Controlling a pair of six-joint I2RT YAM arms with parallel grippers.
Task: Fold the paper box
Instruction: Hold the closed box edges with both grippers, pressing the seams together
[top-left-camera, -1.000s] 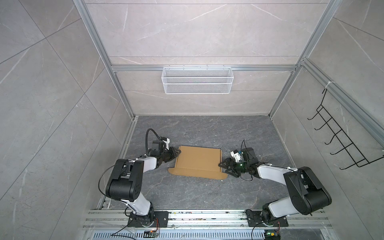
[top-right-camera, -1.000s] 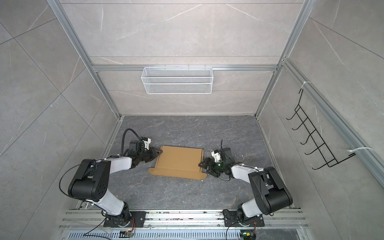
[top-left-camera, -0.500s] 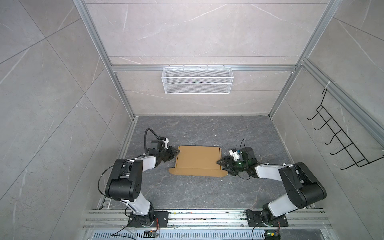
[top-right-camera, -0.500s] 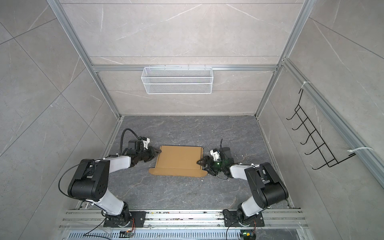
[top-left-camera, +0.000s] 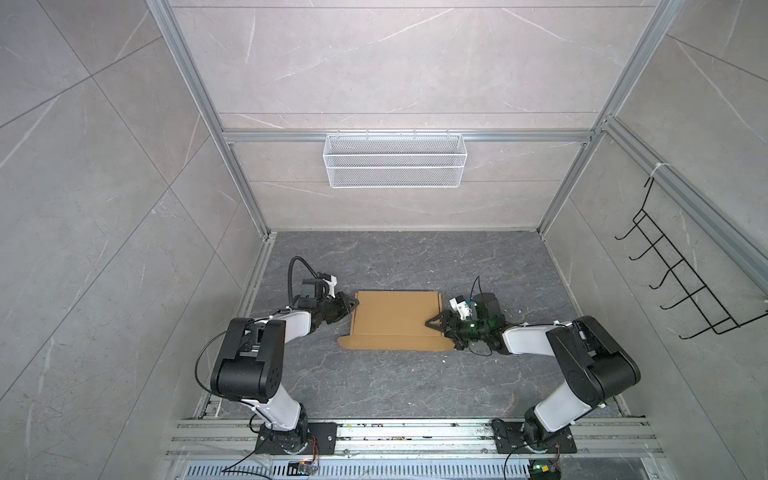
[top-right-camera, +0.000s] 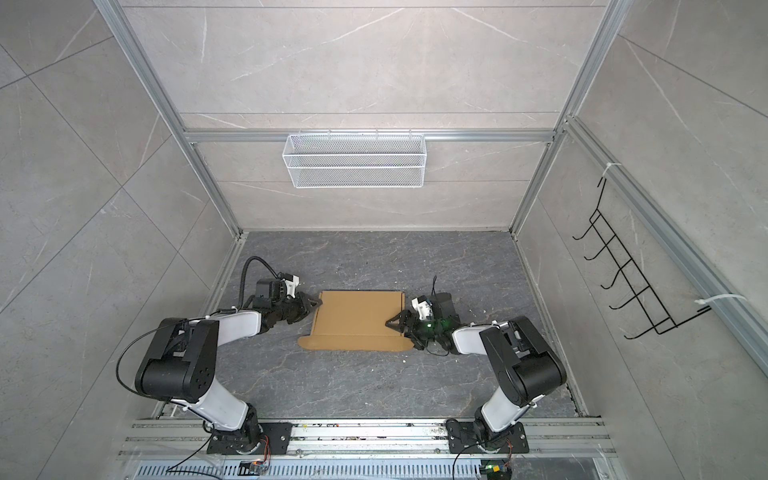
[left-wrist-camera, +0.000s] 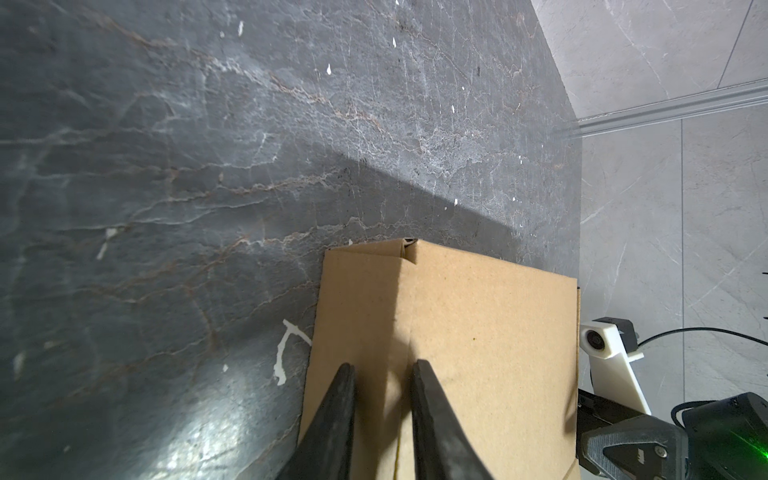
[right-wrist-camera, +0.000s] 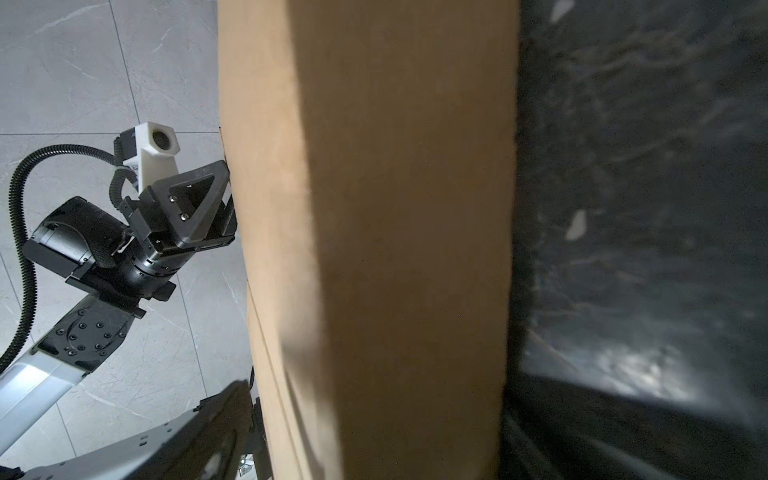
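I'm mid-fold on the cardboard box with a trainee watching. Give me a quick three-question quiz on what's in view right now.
1. True or false: the paper box lies between the left gripper and the right gripper.
2. What hangs on the back wall? A) a white mesh basket B) a towel C) a second box
3. Which edge of the box has a flap lying flat on the grey surface?

Key: 1 true. 2 A. 3 the near edge, the one closest to the robot.
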